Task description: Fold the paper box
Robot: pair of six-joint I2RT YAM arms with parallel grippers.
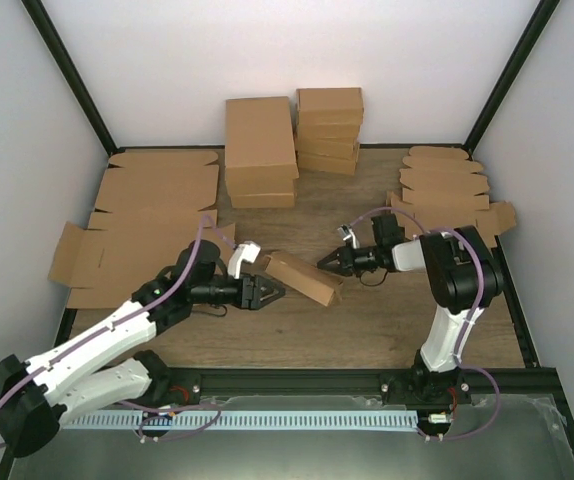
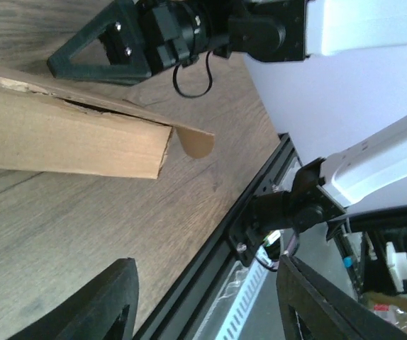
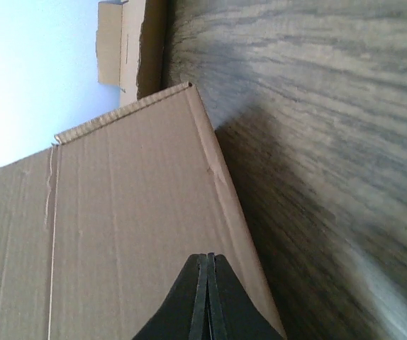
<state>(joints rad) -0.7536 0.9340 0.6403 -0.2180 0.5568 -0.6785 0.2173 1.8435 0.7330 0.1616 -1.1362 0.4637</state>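
The brown wooden worktop (image 1: 387, 320) carries everything. The small plain brown cardboard paper box (image 1: 302, 277) lies at its middle. Left of the box are flat cardboard blanks (image 1: 147, 215), and beyond it stand stacks of finished cartons (image 1: 260, 150). The box looks nearly done to me: the body is squared up, but a rounded tuck flap (image 2: 195, 144) at one end sticks out unclosed. My right hand (image 1: 325, 263) is closed, tips pressed against the box. My left hand (image 1: 272, 292) hangs open just beside its left end, holding nothing.
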